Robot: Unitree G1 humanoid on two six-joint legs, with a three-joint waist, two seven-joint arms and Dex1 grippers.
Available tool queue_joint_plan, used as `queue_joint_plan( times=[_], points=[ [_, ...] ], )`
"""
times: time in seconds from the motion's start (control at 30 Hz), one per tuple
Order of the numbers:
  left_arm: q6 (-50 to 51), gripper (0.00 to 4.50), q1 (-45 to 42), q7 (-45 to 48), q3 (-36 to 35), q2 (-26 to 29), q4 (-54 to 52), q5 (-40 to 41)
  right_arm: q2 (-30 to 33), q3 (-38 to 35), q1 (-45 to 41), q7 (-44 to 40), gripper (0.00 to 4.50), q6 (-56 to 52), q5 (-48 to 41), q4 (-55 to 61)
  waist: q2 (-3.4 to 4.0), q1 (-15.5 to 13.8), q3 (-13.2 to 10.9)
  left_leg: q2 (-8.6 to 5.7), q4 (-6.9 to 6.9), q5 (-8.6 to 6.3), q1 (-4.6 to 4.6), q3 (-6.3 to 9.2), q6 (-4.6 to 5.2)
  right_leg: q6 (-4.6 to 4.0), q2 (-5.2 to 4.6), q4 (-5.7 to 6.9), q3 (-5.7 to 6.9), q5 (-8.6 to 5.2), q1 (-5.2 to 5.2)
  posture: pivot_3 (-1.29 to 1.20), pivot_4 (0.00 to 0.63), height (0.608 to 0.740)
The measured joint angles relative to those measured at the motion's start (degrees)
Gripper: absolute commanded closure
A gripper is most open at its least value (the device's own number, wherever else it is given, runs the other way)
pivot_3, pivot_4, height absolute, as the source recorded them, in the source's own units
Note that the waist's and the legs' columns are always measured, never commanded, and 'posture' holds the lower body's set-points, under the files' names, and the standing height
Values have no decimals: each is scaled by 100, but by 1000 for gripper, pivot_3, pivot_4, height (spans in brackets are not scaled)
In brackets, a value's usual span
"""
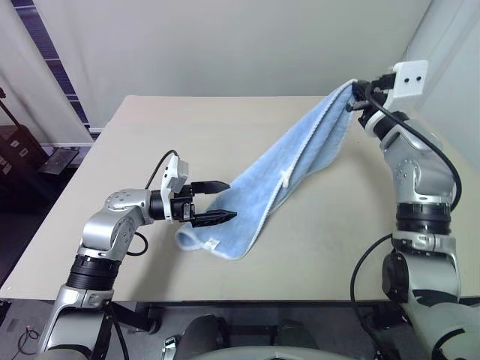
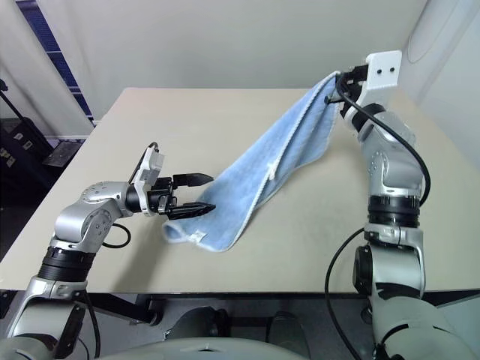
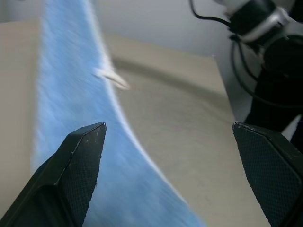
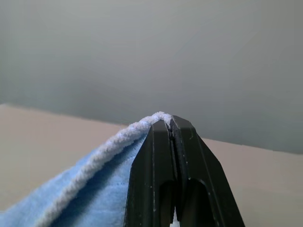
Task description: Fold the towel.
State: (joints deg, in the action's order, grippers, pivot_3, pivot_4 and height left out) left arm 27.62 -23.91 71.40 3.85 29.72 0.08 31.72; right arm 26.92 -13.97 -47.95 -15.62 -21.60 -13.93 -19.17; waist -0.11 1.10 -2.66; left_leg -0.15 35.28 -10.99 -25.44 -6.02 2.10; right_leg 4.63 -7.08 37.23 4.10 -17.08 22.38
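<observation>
Here the right tool [image 4: 171, 124] pinches the towel's [image 1: 281, 184] corner aloft.

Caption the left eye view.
Right tool lifts light blue terry towel by one corner; open left tool waits beside it.

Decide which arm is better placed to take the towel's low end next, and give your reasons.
The left. Its tool is open and level beside the towel where its low end droops to the table. The right tool is shut on the raised corner, so it looks occupied.
</observation>
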Motion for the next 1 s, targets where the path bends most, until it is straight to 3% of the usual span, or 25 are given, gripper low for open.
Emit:
queue_joint_plan(
  times=[0.37, 0.57, 0.77, 1.0],
  points=[
    [-20, 0, 101, 345, 1202, -82, 3, -520, -193, 149, -301, 384, 4486, 542, 372, -1207, 4, 52, -2, 2, 12, -8, -1, -4, 24, 5, 6, 27, 0, 2, -15, 0, 0, 716],
    [-727, 0, 97, 517, 1769, -99, 1090, -1310, -204, 151, -298, 403, 4486, 558, 371, -1212, 9, 139, -2, 6, 34, -13, 4, 2, 26, 7, 5, 38, 1, 5, -3, 0, 0, 716],
    [-1934, 0, -391, 583, 1788, -497, 2425, -1769, -196, 125, -278, 457, 4486, 553, 370, -1203, 23, 128, 7, 6, 44, -14, 6, 4, 27, 7, 1, 38, 1, 22, -6, 0, 0, 716],
    [-2245, 0, -616, 463, 1768, -777, 2919, -2041, -173, 112, -252, 494, 4486, 552, 372, -1179, 48, 96, 19, 6, 62, -16, 6, 4, 28, 5, -4, 35, 2, 77, -13, 0, 0, 716]
  ],
)
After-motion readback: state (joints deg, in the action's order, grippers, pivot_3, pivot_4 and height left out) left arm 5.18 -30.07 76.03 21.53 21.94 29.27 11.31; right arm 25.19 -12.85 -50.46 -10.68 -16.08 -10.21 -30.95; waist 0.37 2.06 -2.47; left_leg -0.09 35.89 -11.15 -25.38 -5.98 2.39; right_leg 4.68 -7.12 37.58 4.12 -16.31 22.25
